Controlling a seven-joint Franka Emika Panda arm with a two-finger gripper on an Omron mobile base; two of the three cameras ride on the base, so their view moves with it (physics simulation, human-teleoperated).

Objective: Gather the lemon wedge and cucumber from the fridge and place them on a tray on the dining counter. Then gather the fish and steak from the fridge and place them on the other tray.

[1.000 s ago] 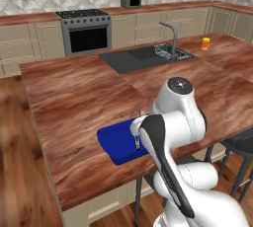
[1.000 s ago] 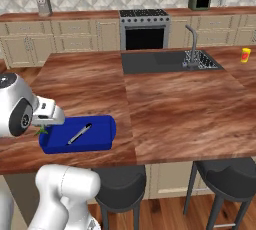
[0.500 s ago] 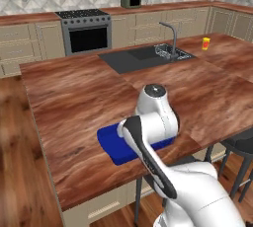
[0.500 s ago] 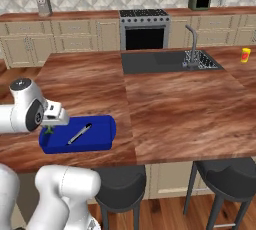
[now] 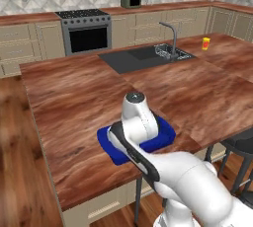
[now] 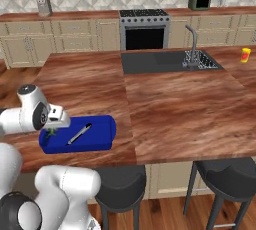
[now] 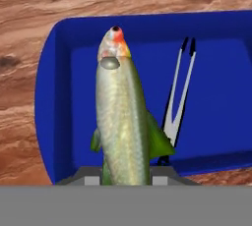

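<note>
A slim silvery-green fish (image 7: 120,117) with an orange-red head is clamped between my gripper (image 7: 122,177) fingers, which are shut on its tail end. It hangs over the left end of the bright blue tray (image 7: 221,82), head pointing across the tray. Slim silver tongs (image 7: 179,97) lie in the tray beside the fish. In the right base view the gripper (image 6: 50,131) sits low at the left end of the blue tray (image 6: 97,136) on the wood-topped dining counter (image 6: 175,109). From the left base camera my arm covers most of the blue tray (image 5: 165,137).
A sink (image 6: 170,61) with a faucet (image 6: 191,44) is set in the counter's far side. A small yellow-orange bottle (image 6: 245,54) stands at the far right. Dark stools (image 6: 220,171) stand under the near edge. A stove (image 6: 144,29) lines the back wall.
My arm has come down toward the blue tray, bringing the hand and the fish lower over its left end. The tray and tongs have stayed put.
</note>
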